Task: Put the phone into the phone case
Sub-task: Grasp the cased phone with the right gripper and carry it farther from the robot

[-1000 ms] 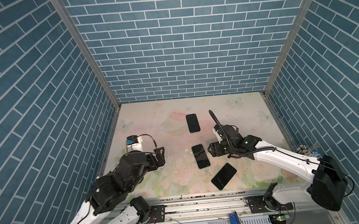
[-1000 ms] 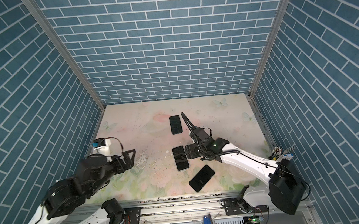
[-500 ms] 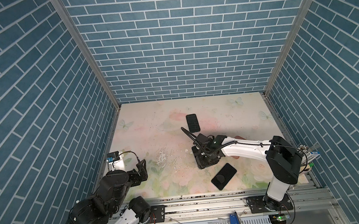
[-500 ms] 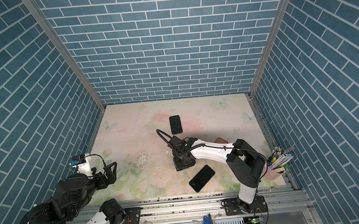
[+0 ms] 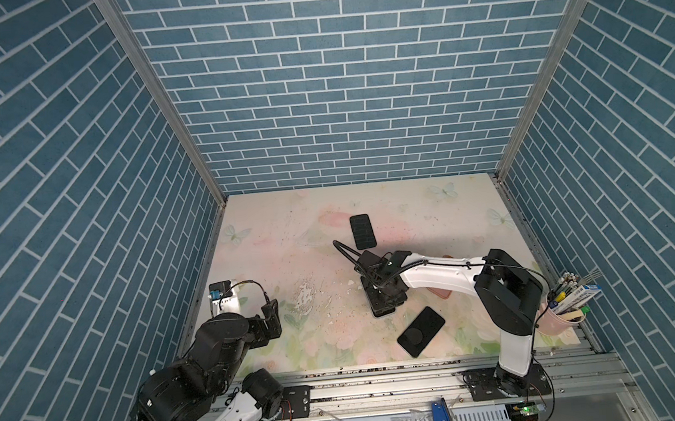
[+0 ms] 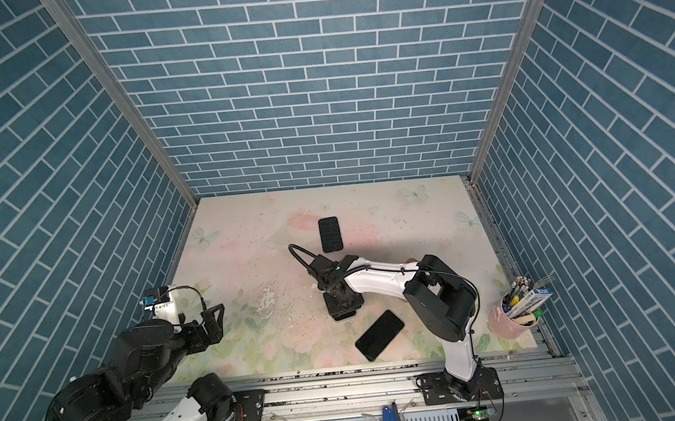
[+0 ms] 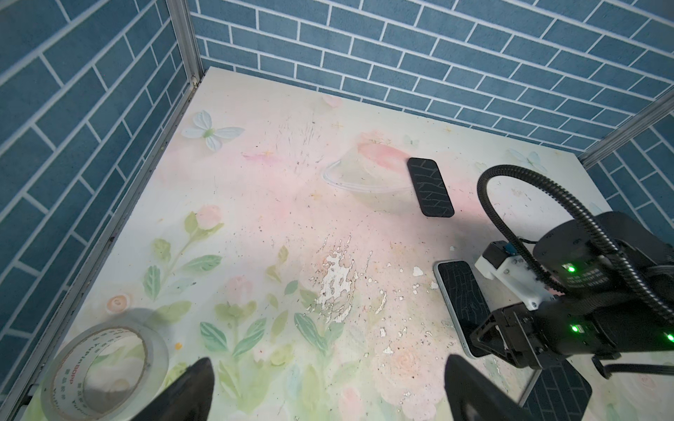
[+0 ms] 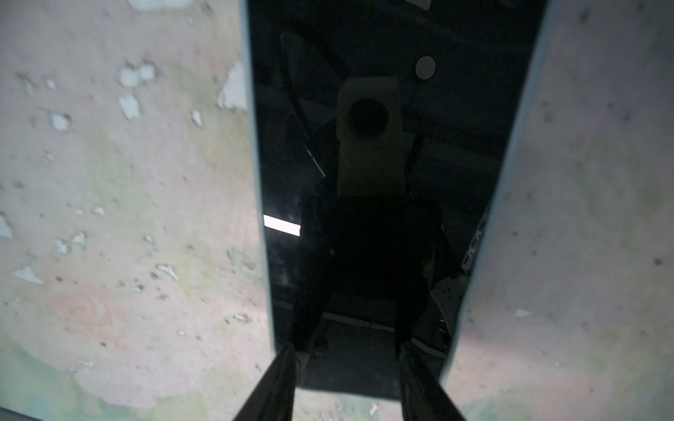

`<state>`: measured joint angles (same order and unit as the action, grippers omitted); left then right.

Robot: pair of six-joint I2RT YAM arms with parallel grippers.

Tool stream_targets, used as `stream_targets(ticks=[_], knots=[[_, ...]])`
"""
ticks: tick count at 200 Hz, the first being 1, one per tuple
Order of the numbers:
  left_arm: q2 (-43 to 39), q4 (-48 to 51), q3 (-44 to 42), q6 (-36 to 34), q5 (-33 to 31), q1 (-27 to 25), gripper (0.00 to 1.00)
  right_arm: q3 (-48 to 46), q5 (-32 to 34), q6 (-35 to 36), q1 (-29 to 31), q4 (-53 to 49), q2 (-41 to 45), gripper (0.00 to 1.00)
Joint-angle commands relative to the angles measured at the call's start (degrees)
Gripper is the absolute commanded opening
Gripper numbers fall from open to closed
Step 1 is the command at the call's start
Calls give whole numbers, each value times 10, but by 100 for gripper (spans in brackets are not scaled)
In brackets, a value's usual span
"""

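1. The glossy black phone with a pale blue rim (image 5: 381, 310) is lying flat near the middle of the pale floral-print tabletop (image 5: 287, 232). Its screen is facing up and mirroring the camera in the right wrist view (image 8: 364, 164).
2. The right gripper (image 8: 346, 351) is pointing straight down onto the phone. Its dark fingers (image 8: 281, 379) are standing partly apart, and both tips are sitting inside the phone's width. They are meeting their own reflections on the glass and are not clamping its edges.
3. The rear black slab (image 5: 362, 231) is lying beyond the phone towards the back wall, apart from it. The front black slab (image 5: 420, 331) is lying at an angle near the front rail, just beside the phone's near end. I cannot tell which of these two is the phone case.
4. The left gripper (image 5: 271, 311) is hanging over the left side of the tabletop, well apart from the phone. Its fingers (image 7: 197, 390) are spreading wide and holding nothing.
5. A clear tape roll (image 7: 102, 368) is lying flat by the left wall. A pink cup of pens (image 5: 562, 321) is standing at the front right corner.
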<state>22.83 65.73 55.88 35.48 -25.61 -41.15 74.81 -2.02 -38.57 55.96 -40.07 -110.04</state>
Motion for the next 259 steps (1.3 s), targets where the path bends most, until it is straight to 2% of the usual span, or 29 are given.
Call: stream_targets(ticks=[1,43,78,87,92,99,102,156,190,226,259], knots=[[-7,6,-4,-6,2,4,100,-1,23,14,-18,-2,-87,48],[-7,7,-4,-7,1,4,99,98,39,38,-54,-30,-149,51],[-3,7,-4,-7,1,4,100,144,48,72,-56,-49,-117,63],[-2,7,-4,-6,0,4,100,136,42,78,-56,-44,-98,69],[-1,7,-4,-6,1,4,100,129,38,80,-55,-40,-87,85],[0,6,-5,-7,1,5,100,115,33,82,-55,-35,-69,96],[0,7,-5,-7,1,4,99,108,31,82,-53,-33,-61,98],[7,-2,-7,-15,13,15,100,10,24,64,-27,-16,21,98],[13,-8,-7,-20,26,27,100,-6,57,25,-16,-24,11,96],[13,-9,-8,-21,28,29,100,-4,59,-16,-8,-21,-13,93],[12,-8,-8,-20,28,29,100,27,119,-65,0,-71,-44,89]])
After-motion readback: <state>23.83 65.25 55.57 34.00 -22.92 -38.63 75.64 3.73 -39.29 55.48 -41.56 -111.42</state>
